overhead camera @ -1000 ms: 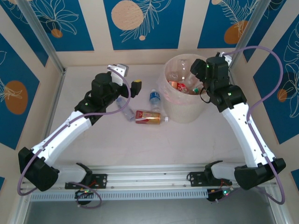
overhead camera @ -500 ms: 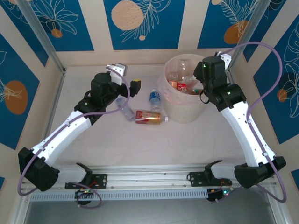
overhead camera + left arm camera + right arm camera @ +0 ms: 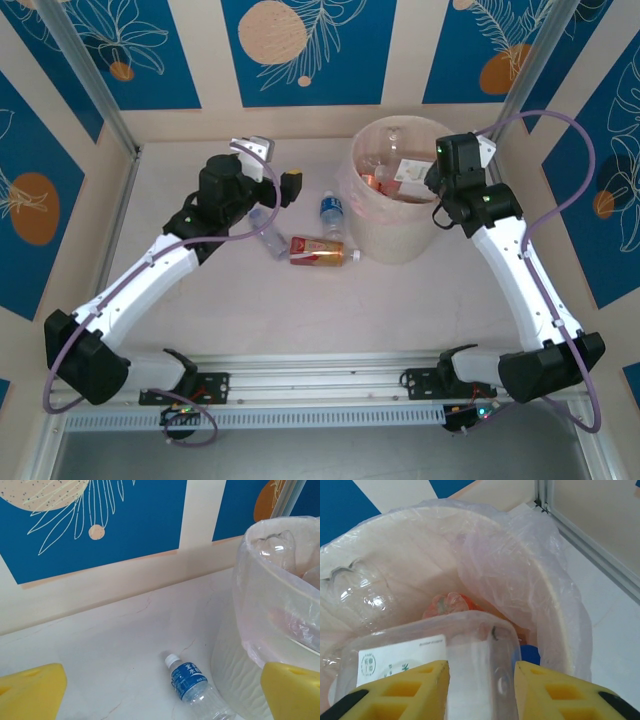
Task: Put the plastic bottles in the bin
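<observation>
right tool [image 3: 480,669] clamps clear bottle [image 3: 415,632] | blue-label bottle [image 3: 189,681] — lying, cap toward far wall

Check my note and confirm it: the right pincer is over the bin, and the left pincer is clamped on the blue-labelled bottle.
Not quite. The left pincer is open and grips nothing. In the left wrist view its yellow fingers stand wide apart, and the blue-labelled bottle lies on the table beyond them, beside the bin. The right pincer is over the bin, as you noted.
</observation>
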Action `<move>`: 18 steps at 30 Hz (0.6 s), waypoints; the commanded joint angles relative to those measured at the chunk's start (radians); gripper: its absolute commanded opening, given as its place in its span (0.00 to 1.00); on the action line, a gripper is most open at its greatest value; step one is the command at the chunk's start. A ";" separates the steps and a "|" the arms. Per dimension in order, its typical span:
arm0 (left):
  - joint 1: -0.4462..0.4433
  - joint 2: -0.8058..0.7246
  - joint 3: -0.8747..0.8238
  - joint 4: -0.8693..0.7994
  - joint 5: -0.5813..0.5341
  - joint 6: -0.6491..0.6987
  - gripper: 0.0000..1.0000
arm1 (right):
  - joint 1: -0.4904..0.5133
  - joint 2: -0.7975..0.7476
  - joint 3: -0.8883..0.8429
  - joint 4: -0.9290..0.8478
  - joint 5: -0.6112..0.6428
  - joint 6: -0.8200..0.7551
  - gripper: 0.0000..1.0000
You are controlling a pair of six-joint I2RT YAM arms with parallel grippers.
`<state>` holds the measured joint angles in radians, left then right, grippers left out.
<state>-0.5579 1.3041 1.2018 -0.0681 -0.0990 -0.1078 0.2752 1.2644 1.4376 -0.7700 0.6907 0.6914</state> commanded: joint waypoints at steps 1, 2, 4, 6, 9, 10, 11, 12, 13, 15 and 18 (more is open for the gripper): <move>0.011 0.006 0.038 0.014 -0.002 -0.022 1.00 | -0.001 -0.010 0.003 0.001 -0.085 -0.025 0.40; 0.012 0.008 0.039 0.013 -0.002 -0.024 0.99 | -0.002 -0.008 0.013 -0.001 -0.095 -0.034 0.41; 0.012 0.006 0.038 0.017 -0.001 -0.026 1.00 | 0.001 -0.001 0.039 -0.023 -0.083 -0.036 0.43; 0.012 0.005 0.040 0.015 -0.005 -0.025 1.00 | 0.001 -0.007 0.046 -0.021 -0.079 -0.045 0.44; 0.016 0.007 0.049 -0.008 -0.017 -0.027 1.00 | 0.003 -0.022 0.065 -0.018 -0.079 -0.065 0.48; 0.019 0.011 0.060 -0.023 -0.024 -0.033 0.99 | 0.006 -0.027 0.075 -0.017 -0.082 -0.074 0.50; 0.025 0.018 0.073 -0.049 -0.035 -0.045 1.00 | 0.010 -0.034 0.084 -0.017 -0.082 -0.081 0.51; 0.034 0.033 0.097 -0.095 -0.055 -0.068 1.00 | 0.019 -0.040 0.093 -0.016 -0.083 -0.092 0.54; 0.047 0.056 0.129 -0.152 -0.077 -0.102 1.00 | 0.028 -0.046 0.101 -0.013 -0.089 -0.105 0.57; 0.086 0.110 0.192 -0.286 -0.104 -0.185 0.99 | 0.051 -0.057 0.119 -0.007 -0.100 -0.136 0.65; 0.166 0.190 0.240 -0.451 -0.083 -0.353 1.00 | 0.087 -0.066 0.150 -0.006 -0.132 -0.191 0.76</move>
<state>-0.4541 1.4376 1.4090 -0.2970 -0.1551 -0.2855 0.3374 1.2282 1.5391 -0.7826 0.5972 0.5694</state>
